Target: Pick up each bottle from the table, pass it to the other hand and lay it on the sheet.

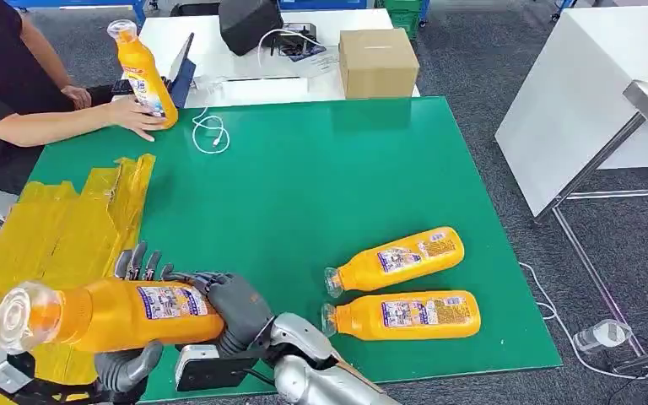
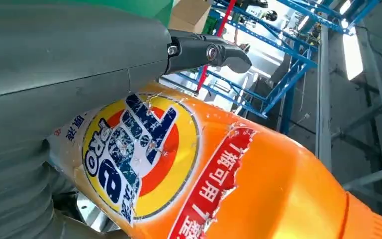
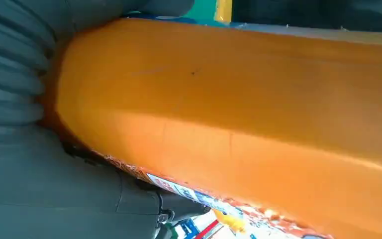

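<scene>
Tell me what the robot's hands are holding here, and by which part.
One orange bottle, lying sideways, held by the right hand only: the left hand is still open around its middle, the right hand grips the base end.

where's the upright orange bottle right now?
In the head view, the upright orange plastic bottle stands at the green table's far left corner, under a seated person's hand, beyond the yellow sheet.
</scene>
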Controlling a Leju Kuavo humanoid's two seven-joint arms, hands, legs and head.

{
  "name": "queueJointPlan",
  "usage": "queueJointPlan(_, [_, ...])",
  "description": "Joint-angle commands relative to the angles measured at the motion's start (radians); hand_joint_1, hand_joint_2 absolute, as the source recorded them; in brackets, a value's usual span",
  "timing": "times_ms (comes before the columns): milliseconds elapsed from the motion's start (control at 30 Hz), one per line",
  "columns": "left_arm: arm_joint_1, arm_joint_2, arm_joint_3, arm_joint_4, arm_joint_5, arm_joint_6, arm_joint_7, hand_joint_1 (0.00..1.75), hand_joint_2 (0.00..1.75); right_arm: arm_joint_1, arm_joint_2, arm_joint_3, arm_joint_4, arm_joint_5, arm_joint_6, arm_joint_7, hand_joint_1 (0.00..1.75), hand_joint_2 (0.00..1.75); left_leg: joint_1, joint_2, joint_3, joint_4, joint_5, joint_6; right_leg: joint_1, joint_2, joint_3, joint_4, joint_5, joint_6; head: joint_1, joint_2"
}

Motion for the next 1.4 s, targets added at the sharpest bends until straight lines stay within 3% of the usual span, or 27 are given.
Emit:
queueJointPlan(33, [-0.059, 0.017, -0.061, 0.003, -0.058, -0.003, -0.015, 1.75, 1.75, 0.021, 0.008, 0.061, 0.109, 0.005, 0.009, 0.016, 1.75, 1.75, 0.001, -0.003, 0.003, -0.001, 0.000, 0.000, 0.001, -0.003, 0.004, -0.002, -0.001, -0.001, 0.000, 0.000])
queueJointPlan(700, [-0.060, 0.019, -0.034, -0.013, -0.128, 0.010, -0.060, 1.75, 1.75, 0.028, 0.008, -0.001, 0.088, 0.019, -0.014, 0.019, 1.75, 1.75, 0.001, -0.003, 0.003, -0.001, 0.000, 0.000, 0.001, -0.004, 0.004, -0.002, -0.001, -0.001, 0.000, 0.000])
queueJointPlan(733, [-0.059, 0.020, -0.027, -0.017, -0.143, 0.020, -0.065, 1.75, 1.75, 0.028, 0.008, -0.007, 0.085, 0.023, -0.020, 0.022, 0.00, 1.75, 0.002, -0.004, 0.005, -0.001, -0.001, -0.001, 0.002, -0.004, 0.007, -0.003, -0.002, -0.002, 0.000, 0.000])
queueJointPlan(867, [-0.051, 0.027, 0.060, -0.059, -0.378, 0.150, -0.166, 1.75, 1.75, 0.069, -0.026, -0.098, -0.048, 0.065, -0.043, 0.036, 0.00, 1.75, 0.002, -0.004, 0.004, -0.001, -0.001, -0.001, 0.003, -0.004, 0.007, -0.003, -0.002, -0.002, 0.000, 0.000])
queueJointPlan(933, [-0.052, 0.036, 0.076, -0.059, -0.378, 0.142, -0.163, 1.75, 1.75, 0.078, -0.043, -0.107, -0.090, 0.070, -0.031, 0.041, 0.00, 1.75, 0.002, -0.003, 0.004, -0.001, -0.001, 0.000, 0.002, -0.003, 0.007, -0.003, -0.002, -0.002, 0.000, 0.000])
queueJointPlan(967, [-0.053, 0.032, 0.091, -0.063, -0.386, 0.144, -0.167, 1.75, 1.75, 0.087, -0.051, -0.116, -0.119, 0.073, -0.024, 0.044, 0.00, 0.00, 0.001, -0.002, 0.002, -0.001, -0.001, 0.000, 0.001, -0.002, 0.004, -0.002, -0.001, -0.001, 0.000, 0.000])
queueJointPlan(1033, [-0.050, 0.031, 0.132, -0.081, -0.546, 0.250, -0.222, 1.75, 1.75, 0.119, -0.069, -0.143, -0.207, 0.126, -0.102, 0.025, 0.00, 0.00, 0.003, -0.003, 0.008, -0.002, -0.003, -0.001, 0.004, -0.003, 0.010, -0.004, -0.003, -0.002, 0.000, 0.000])
queueJointPlan(1133, [-0.058, 0.060, 0.209, -0.102, -0.846, 0.480, -0.278, 1.75, 1.75, 0.178, -0.146, -0.190, -0.470, 0.221, -0.156, 0.028, 0.00, 0.00, 0.001, -0.002, 0.003, -0.001, -0.001, 0.000, 0.001, -0.002, 0.005, -0.001, -0.002, -0.001, 0.000, 0.000])
queueJointPlan(1200, [-0.061, 0.071, 0.228, -0.099, -0.941, 0.554, -0.278, 1.75, 1.75, 0.179, -0.187, -0.205, -0.542, 0.201, -0.081, 0.051, 0.00, 0.00, 0.002, -0.004, 0.002, 0.000, -0.001, 0.000, 0.002, -0.004, 0.004, -0.001, -0.002, -0.001, 0.000, 0.000])
queueJointPlan(1267, [-0.036, 0.094, 0.251, -0.078, -1.360, 0.900, -0.259, 1.75, 1.75, 0.178, -0.272, -0.241, -0.625, 0.119, 0.031, 0.065, 0.00, 0.00, 0.002, -0.005, 0.002, 0.000, -0.001, 0.000, 0.002, -0.005, 0.004, -0.002, -0.002, -0.001, 0.000, 0.000])
queueJointPlan(1333, [-0.009, 0.109, 0.264, -0.016, -1.512, 0.989, -0.204, 1.75, 1.75, 0.184, -0.338, -0.273, -0.668, 0.089, 0.069, 0.040, 0.00, 0.00, 0.000, -0.002, 0.002, -0.001, 0.000, 0.000, 0.000, -0.002, 0.003, -0.002, 0.000, 0.000, 0.000, 0.000])
queueJointPlan(1400, [-0.003, 0.128, 0.269, 0.050, -1.574, 1.023, -0.189, 1.75, 1.75, 0.197, -0.352, -0.290, -0.688, 0.089, 0.077, 0.022, 0.00, 0.00, 0.000, -0.002, 0.004, -0.002, 0.000, 0.000, 0.001, -0.002, 0.006, -0.003, 0.000, 0.000, 0.000, 0.000])
